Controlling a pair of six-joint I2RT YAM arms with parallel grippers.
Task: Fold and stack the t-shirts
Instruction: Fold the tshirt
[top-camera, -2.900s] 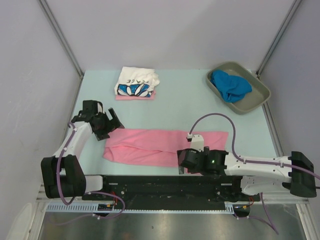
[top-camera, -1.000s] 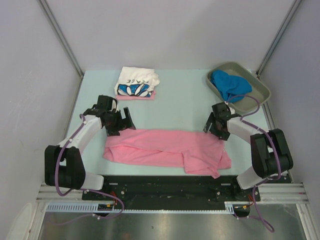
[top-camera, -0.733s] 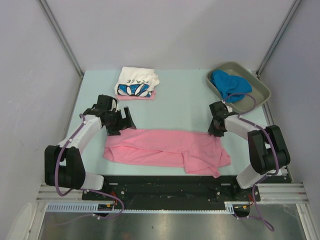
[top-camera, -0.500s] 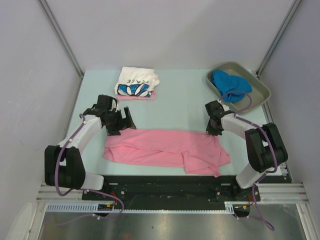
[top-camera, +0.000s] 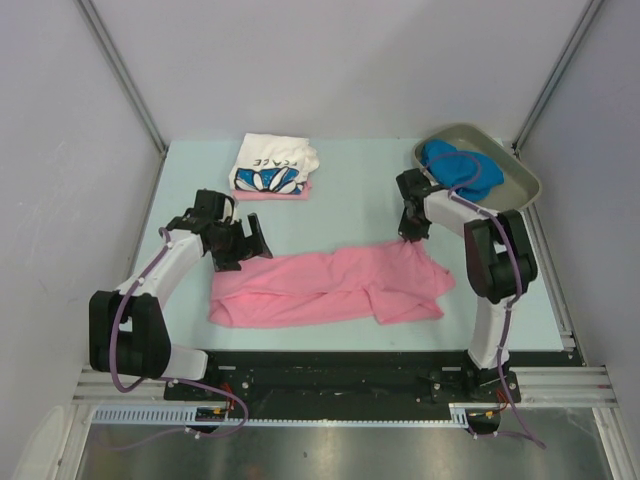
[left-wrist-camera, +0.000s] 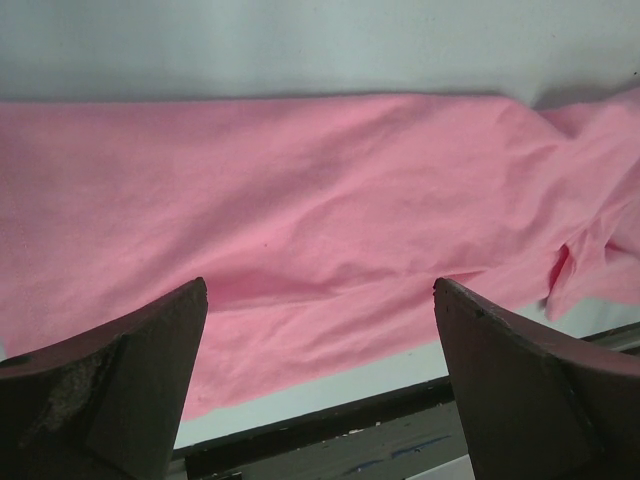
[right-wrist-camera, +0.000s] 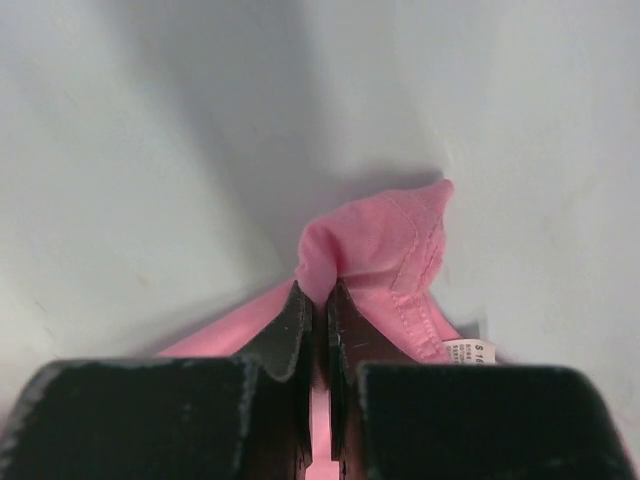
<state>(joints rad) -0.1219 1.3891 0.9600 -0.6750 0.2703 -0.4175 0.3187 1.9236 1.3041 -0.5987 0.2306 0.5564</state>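
**A:** From above, where is the pink t-shirt (top-camera: 320, 287)?
**B:** It lies rumpled across the near part of the table (top-camera: 350, 215). The right gripper (top-camera: 407, 236) is at its far right corner, too small here to read its jaws. The left gripper (top-camera: 247, 252) hangs spread wide at the far left edge, holding nothing.
**A:** And the others?
**B:** A white printed shirt (top-camera: 272, 163) sits folded at the back on a second pink shirt (top-camera: 270, 193), which shows only as a strip. A blue shirt (top-camera: 458, 170) is bunched in the tray (top-camera: 520, 190).
**A:** Left wrist?
**B:** The fingers (left-wrist-camera: 120, 390) are far apart and cut off at the bottom edge, with pink cloth beyond them.
**A:** Right wrist?
**B:** The jaws are pinched tight on a raised fold of pink hem. A label (right-wrist-camera: 478, 352) is half hidden and unreadable.
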